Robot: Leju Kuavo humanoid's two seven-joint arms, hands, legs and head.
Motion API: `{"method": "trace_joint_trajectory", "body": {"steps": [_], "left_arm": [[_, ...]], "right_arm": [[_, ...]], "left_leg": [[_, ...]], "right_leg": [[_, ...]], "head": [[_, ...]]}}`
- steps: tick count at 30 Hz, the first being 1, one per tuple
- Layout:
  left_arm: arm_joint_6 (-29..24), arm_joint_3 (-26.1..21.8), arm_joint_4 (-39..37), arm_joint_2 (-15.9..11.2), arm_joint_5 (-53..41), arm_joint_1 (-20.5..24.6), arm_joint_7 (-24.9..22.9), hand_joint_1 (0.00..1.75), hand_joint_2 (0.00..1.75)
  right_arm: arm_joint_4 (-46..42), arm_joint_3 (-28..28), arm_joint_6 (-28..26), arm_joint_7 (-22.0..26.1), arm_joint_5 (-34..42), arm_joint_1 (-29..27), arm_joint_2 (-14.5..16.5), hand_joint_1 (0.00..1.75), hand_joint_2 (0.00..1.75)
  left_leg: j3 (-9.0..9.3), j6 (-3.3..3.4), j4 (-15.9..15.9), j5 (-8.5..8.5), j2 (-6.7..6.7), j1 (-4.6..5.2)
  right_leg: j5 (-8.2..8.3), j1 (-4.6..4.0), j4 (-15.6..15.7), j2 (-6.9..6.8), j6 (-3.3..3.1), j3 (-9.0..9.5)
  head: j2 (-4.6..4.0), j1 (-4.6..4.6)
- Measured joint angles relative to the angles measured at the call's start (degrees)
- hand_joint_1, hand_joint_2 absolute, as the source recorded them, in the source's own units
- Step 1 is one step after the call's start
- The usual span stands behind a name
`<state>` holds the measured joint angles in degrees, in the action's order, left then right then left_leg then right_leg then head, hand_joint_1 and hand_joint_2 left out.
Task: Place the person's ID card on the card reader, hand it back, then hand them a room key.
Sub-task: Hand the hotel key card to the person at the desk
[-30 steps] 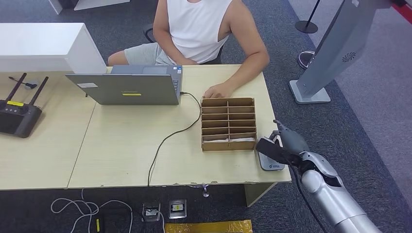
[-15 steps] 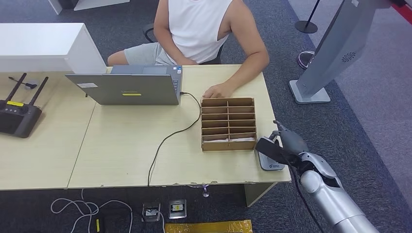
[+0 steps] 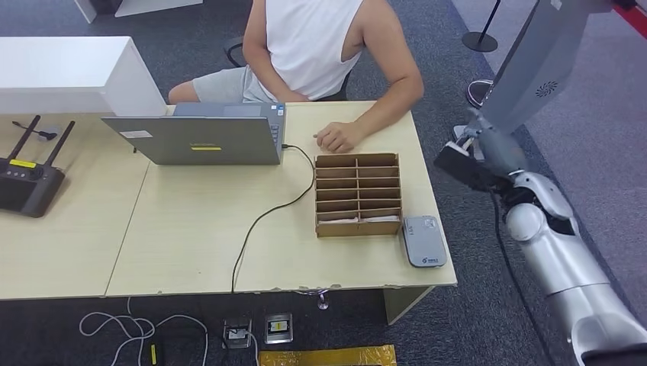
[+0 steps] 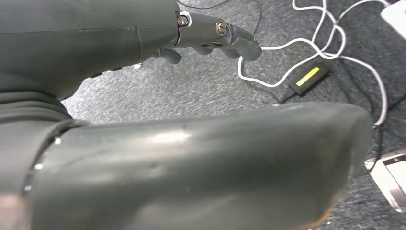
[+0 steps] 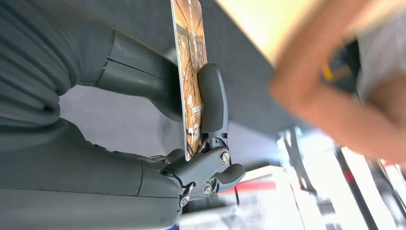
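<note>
While the right hand [image 3: 474,156] hangs off the worktop's [image 3: 198,229] 3 o'clock edge, it pinches the ID card [image 3: 452,162]; the card reader [image 3: 423,241] lies at the 5 o'clock corner beside the wooden organizer [image 3: 358,195]. From the right wrist, fingers [image 5: 210,100] clamp the ID card edge-on. From the left wrist, the left hand [image 4: 143,96] hangs empty over carpet, fingers apart.

The robot's right arm [image 3: 561,263] reaches up and forward, its right hand [image 3: 479,156] raised off the table's far right edge and pinching an ID card [image 5: 190,72] edge-on between thumb and a finger. The left hand [image 4: 143,96] hangs low above the carpet, its dark fingers [image 4: 225,36] extended and holding nothing.
</note>
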<state>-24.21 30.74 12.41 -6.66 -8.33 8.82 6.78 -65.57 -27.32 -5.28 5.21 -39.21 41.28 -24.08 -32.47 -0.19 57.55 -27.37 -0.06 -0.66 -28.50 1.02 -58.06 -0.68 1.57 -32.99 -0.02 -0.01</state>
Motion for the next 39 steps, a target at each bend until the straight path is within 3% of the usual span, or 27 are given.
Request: {"method": "trace_joint_trajectory", "body": {"steps": [7,12,21,28,39], "left_arm": [[0.28,1.16,0.01,0.12,-1.01,0.73,0.00,0.00,0.00],[0.86,2.03,0.05,0.19,-1.66,1.90,-0.12,0.00,0.00],[1.29,3.23,0.09,0.17,-2.12,2.30,-0.47,0.00,0.00],[1.58,3.93,0.10,0.23,-2.48,2.92,-0.99,0.00,0.00],[1.28,4.50,0.11,0.30,-1.91,2.93,-1.06,0.00,0.00]], "right_arm": [[2.60,1.35,0.02,2.95,-2.19,9.39,0.28,1.75,1.75],[8.37,0.83,-0.04,5.68,-3.96,16.86,2.81,1.75,1.75],[16.93,0.34,-1.19,7.21,-4.88,22.71,7.01,1.75,1.75],[26.48,-1.89,-4.47,7.42,-11.66,27.99,12.37,1.75,1.75],[34.94,-4.11,-4.34,6.20,-13.60,30.37,17.79,1.75,1.75]], "left_leg": [[-0.13,0.00,0.00,0.00,-0.02,0.00],[-0.11,0.00,0.00,0.00,-0.12,-0.06],[-0.17,0.00,0.00,0.01,-0.15,-0.06],[-0.12,-0.01,0.00,0.01,-0.13,-0.08],[-0.11,-0.02,0.00,0.03,-0.14,-0.09]], "right_leg": [[0.00,0.00,-0.02,-0.02,0.00,-0.05],[-0.01,-0.07,-0.02,-0.16,-0.01,-0.02],[-0.02,-0.06,-0.03,-0.20,-0.02,-0.05],[-0.02,-0.08,-0.05,-0.18,-0.02,-0.04],[-0.02,-0.10,-0.04,-0.20,-0.02,-0.01]], "head": [[0.00,0.00],[0.00,0.00],[0.00,0.01],[0.00,0.01],[0.00,0.02]]}}
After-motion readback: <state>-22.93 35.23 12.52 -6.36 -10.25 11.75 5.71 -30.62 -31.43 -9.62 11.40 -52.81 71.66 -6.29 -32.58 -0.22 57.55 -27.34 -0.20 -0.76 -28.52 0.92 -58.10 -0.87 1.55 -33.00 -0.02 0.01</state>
